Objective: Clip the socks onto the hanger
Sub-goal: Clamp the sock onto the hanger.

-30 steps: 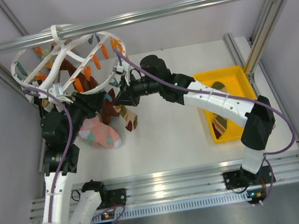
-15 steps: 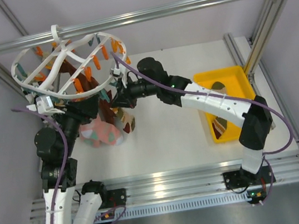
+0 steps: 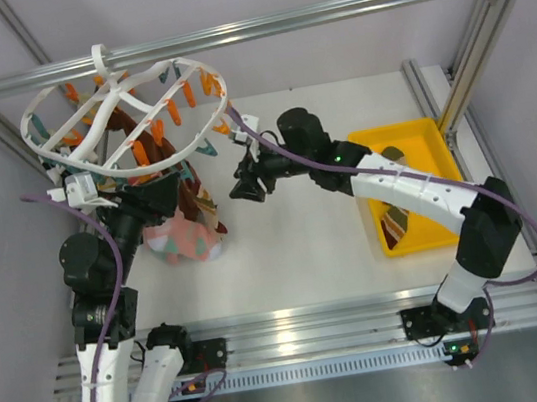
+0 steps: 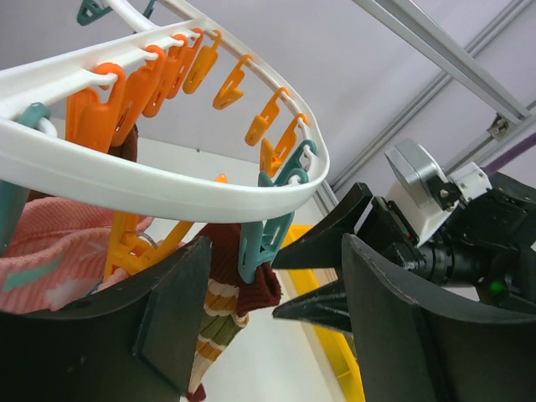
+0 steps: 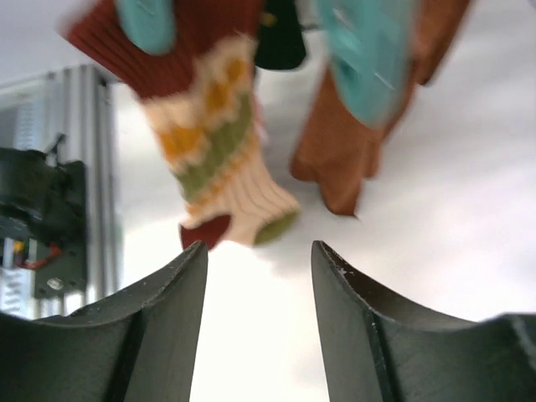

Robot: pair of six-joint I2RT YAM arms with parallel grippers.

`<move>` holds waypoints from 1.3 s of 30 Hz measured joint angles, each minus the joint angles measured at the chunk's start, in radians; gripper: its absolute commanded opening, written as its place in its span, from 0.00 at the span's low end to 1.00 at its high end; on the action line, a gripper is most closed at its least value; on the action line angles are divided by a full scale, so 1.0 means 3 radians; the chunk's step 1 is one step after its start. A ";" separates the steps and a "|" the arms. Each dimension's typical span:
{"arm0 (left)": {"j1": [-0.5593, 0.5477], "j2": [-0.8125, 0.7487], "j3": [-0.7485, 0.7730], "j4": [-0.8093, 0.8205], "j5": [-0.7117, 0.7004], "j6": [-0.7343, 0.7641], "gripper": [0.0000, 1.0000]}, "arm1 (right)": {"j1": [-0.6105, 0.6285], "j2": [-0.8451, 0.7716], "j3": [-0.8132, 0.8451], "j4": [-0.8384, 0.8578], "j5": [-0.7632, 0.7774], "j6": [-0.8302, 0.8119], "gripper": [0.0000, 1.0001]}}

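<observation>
The white ring hanger [image 3: 123,109] hangs at the back left, with orange and teal clips along its rim [image 4: 167,188]. A maroon sock with cream, orange and green stripes [image 4: 239,289] hangs from a teal clip [image 4: 261,239]. My left gripper [image 4: 276,244] stands open around that clip and sock top without squeezing them. A pink sock [image 3: 185,240] and a brown one [image 5: 343,155] hang nearby. My right gripper [image 3: 244,186] is open and empty, just right of the striped sock [image 5: 219,155]. Its fingers [image 4: 322,243] point at the left gripper.
A yellow tray [image 3: 391,130] at the right holds more socks [image 3: 393,225]. The aluminium rail [image 3: 321,11] carries the hanger's hook. Frame posts stand at both sides, and the left arm [image 3: 91,263] rises under the hanger.
My right gripper has opened, let go of the striped sock and drawn back to the right. The sock stays on its teal clip. The left gripper spread wider and moved up a little.
</observation>
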 measured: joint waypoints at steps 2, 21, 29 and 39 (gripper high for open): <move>0.0001 -0.0009 -0.0003 0.0031 0.0062 0.0023 0.68 | -0.0158 -0.0139 -0.0211 0.0076 -0.0004 -0.0062 0.55; 0.0004 0.0130 -0.0039 0.0328 0.0669 0.0089 0.68 | -0.0399 0.0306 0.0177 0.1141 -0.0654 -0.0048 0.57; 0.0004 0.0145 -0.0039 0.0343 0.0736 0.0123 0.69 | -0.0296 0.0435 0.0366 0.1142 -0.0771 -0.0039 0.39; 0.0004 0.0107 -0.0025 0.0329 0.0729 0.0164 0.70 | -0.0196 0.0448 0.0408 0.1127 -0.0711 0.0003 0.00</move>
